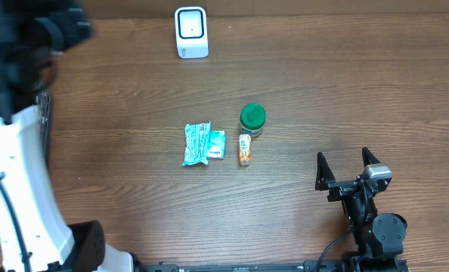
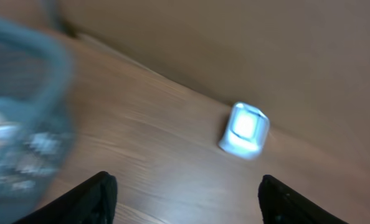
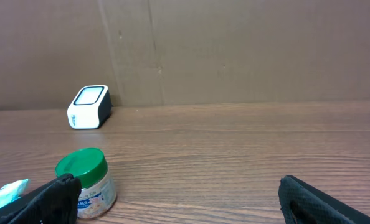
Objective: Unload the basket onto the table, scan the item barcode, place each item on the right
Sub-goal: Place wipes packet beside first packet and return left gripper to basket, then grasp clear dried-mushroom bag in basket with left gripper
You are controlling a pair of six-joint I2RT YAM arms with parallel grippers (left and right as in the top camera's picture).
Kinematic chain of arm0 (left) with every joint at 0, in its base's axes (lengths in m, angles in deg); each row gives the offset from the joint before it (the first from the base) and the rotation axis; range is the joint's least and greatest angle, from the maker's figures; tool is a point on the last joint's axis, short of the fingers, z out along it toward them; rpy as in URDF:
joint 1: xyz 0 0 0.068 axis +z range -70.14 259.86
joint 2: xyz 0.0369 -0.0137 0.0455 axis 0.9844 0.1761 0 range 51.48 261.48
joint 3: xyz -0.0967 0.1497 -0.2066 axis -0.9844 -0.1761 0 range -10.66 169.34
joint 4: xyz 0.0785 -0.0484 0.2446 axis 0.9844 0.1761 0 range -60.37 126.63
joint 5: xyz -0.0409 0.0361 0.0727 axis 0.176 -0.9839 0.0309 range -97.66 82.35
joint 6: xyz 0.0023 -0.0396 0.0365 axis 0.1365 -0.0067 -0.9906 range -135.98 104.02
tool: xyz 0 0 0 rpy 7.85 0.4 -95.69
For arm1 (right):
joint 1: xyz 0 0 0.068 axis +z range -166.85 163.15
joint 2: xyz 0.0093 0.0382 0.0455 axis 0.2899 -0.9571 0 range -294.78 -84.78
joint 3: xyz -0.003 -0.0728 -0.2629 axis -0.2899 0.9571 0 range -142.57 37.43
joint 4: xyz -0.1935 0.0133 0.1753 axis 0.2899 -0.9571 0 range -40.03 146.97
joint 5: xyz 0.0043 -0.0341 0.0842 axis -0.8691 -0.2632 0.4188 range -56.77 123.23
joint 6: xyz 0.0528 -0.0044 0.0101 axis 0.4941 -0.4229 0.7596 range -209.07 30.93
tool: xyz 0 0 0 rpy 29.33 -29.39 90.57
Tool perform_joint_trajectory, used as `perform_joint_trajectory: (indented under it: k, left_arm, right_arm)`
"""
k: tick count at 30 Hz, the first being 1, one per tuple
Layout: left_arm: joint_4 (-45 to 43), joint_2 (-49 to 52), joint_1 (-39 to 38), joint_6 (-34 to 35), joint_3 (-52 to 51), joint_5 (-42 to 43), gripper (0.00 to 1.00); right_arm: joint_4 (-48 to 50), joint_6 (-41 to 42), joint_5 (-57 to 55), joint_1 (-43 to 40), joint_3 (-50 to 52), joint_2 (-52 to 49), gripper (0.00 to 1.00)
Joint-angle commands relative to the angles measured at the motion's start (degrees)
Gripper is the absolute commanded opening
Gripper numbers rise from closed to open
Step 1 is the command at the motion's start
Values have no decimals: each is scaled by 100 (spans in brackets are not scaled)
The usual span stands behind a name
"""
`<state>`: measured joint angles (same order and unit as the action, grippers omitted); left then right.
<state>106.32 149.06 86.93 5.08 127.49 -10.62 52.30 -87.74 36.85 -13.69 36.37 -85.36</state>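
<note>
Resting low at the near right edge of the table, the right gripper is being held with its two fingers spread wide and nothing between them; in the right wrist view the dark fingertips are standing far apart at the bottom corners. Beyond them, toward the middle of the wooden surface, three items are being seen close together: a crumpled teal packet, a small teal pouch touching its right side, and an orange tube lying just beside the pouch. Directly behind the tube, a jar with a green lid is being seen upright, touching or nearly touching the tube's far end. Farther back, near the far edge, the white barcode scanner is standing alone, well apart from the items. At the far left, the left gripper is being carried high above the table; its jaws are parted and empty in the blurred left wrist view, with the scanner ahead and a blurred mesh basket at the left.
</note>
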Motion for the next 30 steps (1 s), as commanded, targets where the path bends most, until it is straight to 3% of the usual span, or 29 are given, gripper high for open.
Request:
perform_joint_trajectory:
  k: [1, 9, 13, 22, 30]
  left_arm:
    - [66, -55, 1126, 509, 74, 2, 71]
    - [76, 232, 3069, 879, -595, 260, 75]
    - [-186, 483, 3593, 903, -1373, 267, 81]
    - [-903, 1257, 3755, 393, -2138, 168, 88]
    - [-997, 2031, 3753, -15, -2138, 170, 84]
  right_arm:
    - [22, 22, -7, 37, 61, 42, 100]
    - [22, 22, -7, 37, 61, 42, 100]
    - [22, 22, -7, 37, 61, 42, 100]
    - [22, 22, -7, 37, 61, 42, 100]
    - [22, 22, -7, 37, 61, 42, 100]
